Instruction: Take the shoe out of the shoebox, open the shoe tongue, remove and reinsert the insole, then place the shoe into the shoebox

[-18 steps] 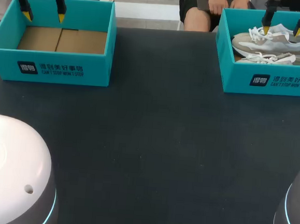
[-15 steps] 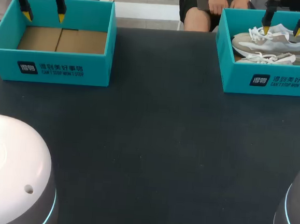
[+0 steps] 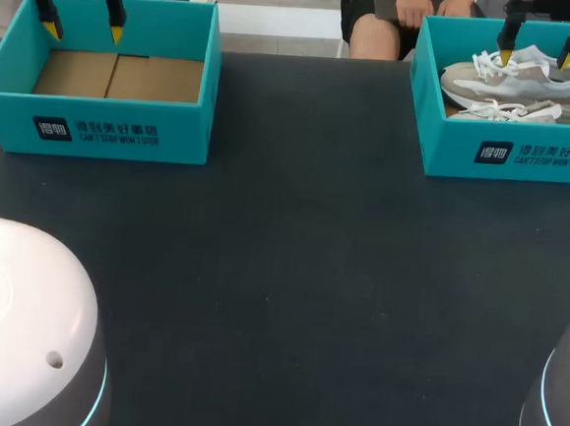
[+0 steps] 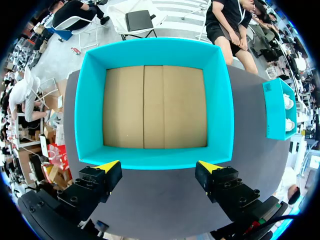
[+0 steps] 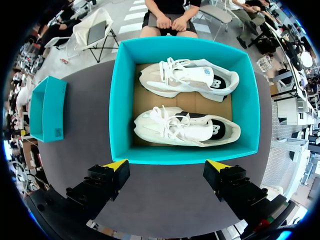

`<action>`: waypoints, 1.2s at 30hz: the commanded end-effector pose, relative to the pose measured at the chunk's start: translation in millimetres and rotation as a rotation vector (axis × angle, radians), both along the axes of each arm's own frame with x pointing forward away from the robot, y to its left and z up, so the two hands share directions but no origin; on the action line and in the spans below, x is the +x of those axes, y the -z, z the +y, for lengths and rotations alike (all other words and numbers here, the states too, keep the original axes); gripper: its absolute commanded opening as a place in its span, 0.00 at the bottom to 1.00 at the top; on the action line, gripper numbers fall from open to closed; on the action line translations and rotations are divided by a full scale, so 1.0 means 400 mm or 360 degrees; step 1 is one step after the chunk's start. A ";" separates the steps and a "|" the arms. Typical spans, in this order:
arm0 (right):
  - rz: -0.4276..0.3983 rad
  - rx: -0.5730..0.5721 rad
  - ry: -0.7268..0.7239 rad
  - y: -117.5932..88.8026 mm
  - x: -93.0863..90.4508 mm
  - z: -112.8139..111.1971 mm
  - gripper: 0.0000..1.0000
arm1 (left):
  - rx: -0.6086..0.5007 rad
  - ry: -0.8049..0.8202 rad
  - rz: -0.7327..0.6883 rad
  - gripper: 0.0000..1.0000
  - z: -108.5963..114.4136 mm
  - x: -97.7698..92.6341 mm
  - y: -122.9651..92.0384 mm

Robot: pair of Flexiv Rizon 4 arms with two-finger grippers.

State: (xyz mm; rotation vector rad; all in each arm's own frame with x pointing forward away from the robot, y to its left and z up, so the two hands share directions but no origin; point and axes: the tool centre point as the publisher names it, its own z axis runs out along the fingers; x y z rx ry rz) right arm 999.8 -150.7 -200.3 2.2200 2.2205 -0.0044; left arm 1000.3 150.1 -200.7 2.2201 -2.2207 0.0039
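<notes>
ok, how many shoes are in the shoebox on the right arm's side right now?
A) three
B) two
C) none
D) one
B: in the right wrist view the teal shoebox holds a near sneaker and a far sneaker, white, lying side by side on its cardboard floor.

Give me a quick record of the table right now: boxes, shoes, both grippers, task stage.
left box: empty, bare cardboard floor
right box: holds two shoes
far shoe: upright on its sole
near shoe: upright on its sole, beside the far one
left gripper: open, above the left box, holding nothing
right gripper: open, above the shoes, holding nothing
task stage: no shoe taken out yet
</notes>
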 end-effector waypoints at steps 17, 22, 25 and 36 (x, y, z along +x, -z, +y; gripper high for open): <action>-0.0045 -0.0146 0.0188 0.130 -0.021 -0.248 1.00 | 0.0002 0.0000 0.0000 1.00 0.000 -0.001 -0.001; -0.0006 -0.0164 0.0249 0.189 -0.009 -0.302 0.78 | 0.0002 0.0000 0.0000 1.00 0.000 -0.001 -0.001; 0.0012 -0.0200 0.0258 0.214 0.002 -0.327 0.69 | 0.0002 0.0000 0.0000 1.00 0.000 -0.001 -0.001; -0.0013 -0.0225 0.0312 0.255 0.054 -0.395 0.70 | 0.0002 0.0000 0.0000 1.00 0.000 -0.001 -0.001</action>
